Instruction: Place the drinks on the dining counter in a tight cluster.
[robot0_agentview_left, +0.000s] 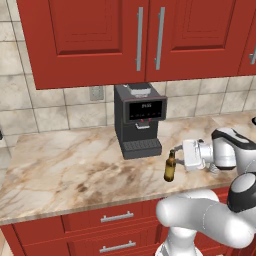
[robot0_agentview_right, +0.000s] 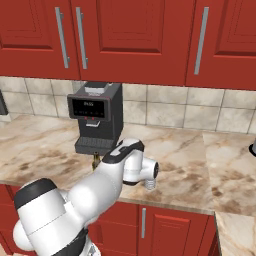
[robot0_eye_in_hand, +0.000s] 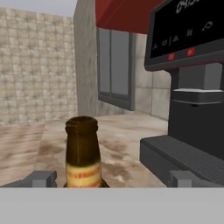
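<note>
One of the drinks, a slim brown glass bottle with a yellow-orange label, stands upright near the front edge of a marbled wall counter, just right of a coffee machine. My gripper reaches in from the right at the height of the bottle's neck. In the hand view the bottle rises between the two fingertips, closer to the left one, and the gripper is open and not touching it. In the right base view my arm hides the lower part of the bottle. The dining counter is out of view.
A black coffee machine stands against the tiled wall just left of and behind the bottle, its drip tray close to my right finger. Red cabinets hang above the counter, with red drawers below its front edge.
</note>
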